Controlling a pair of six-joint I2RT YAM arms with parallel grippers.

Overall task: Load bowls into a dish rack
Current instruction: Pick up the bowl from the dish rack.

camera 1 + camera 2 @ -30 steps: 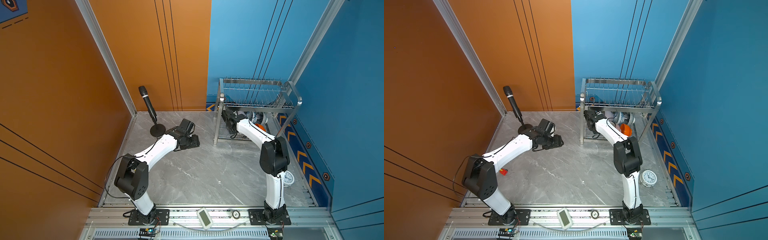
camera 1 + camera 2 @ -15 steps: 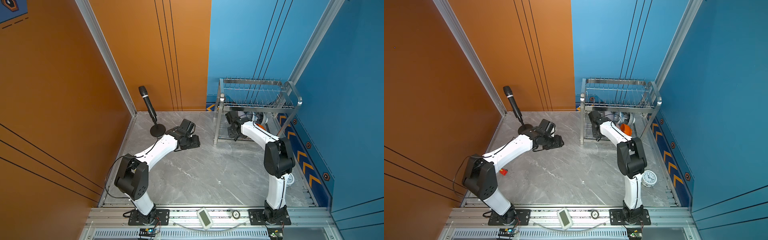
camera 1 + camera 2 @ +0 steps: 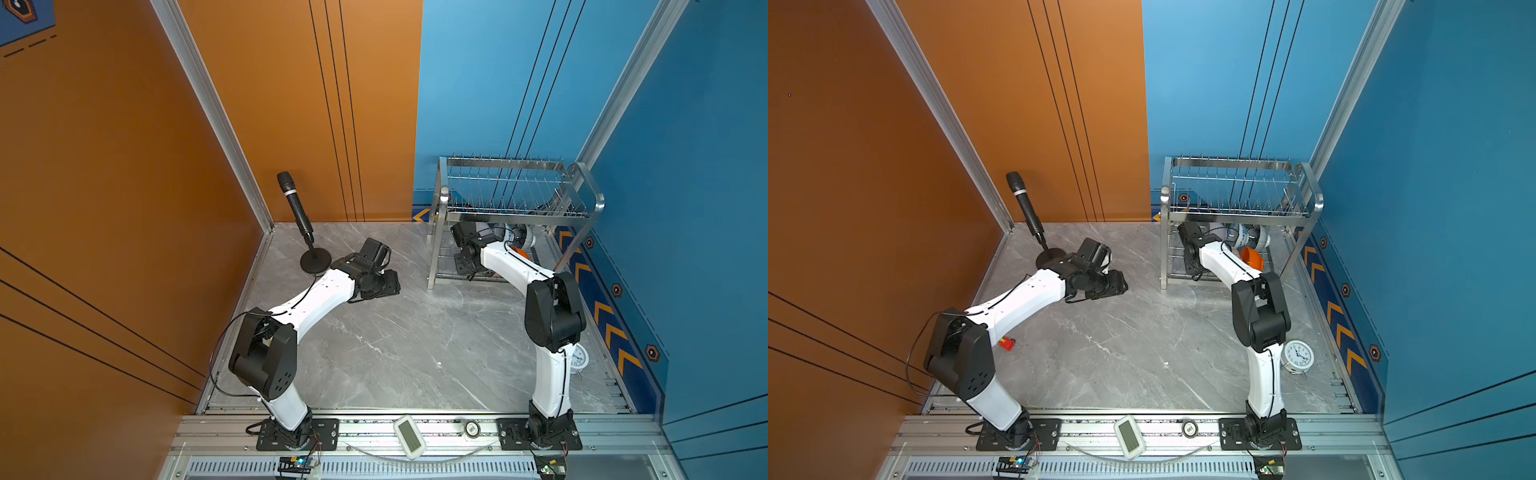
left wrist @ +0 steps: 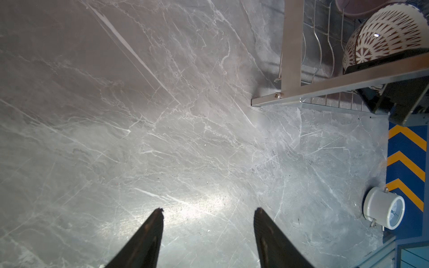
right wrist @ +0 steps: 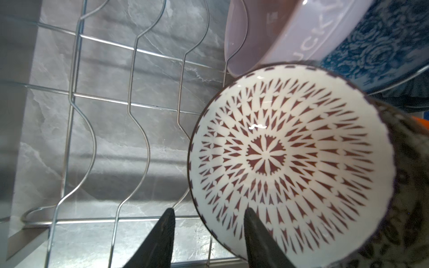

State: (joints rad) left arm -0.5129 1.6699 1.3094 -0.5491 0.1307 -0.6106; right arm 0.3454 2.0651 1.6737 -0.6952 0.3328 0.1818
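**rackwatcher:** ok so where's the right claw [image 5: 209, 210] at?

**benchbot:** Tucked under the top shelf of the dish rack [image 3: 519, 214], down at the lower tier. Its fingers are spread, and the rim of the white patterned bowl [image 5: 290, 162] sits in the gap between them. One finger [image 5: 162, 234] is outside the bowl and the other is over its inside. Neither looks pressed on the rim, so I'd call it let go, not gripping. The bowl stands on edge in the wires with its inside facing the claw.

**rackwatcher:** other bowls?

**benchbot:** All past the fingertips. The lilac bowl [image 5: 290, 34] is just beyond the patterned one, with the blue floral bowl [image 5: 383, 46] beside it. A dark leafy bowl [image 5: 413, 197] sits just behind the patterned one. The orange bowl [image 3: 1252, 257] shows in a top view, low in the rack, just beside the right forearm.

**rackwatcher:** and the left claw [image 4: 209, 210]?

**benchbot:** Spread wide, nothing in it, just bare marble tabletop [image 4: 162, 116] under and ahead of the tips. The rack is well apart from it, ahead and off to one side.
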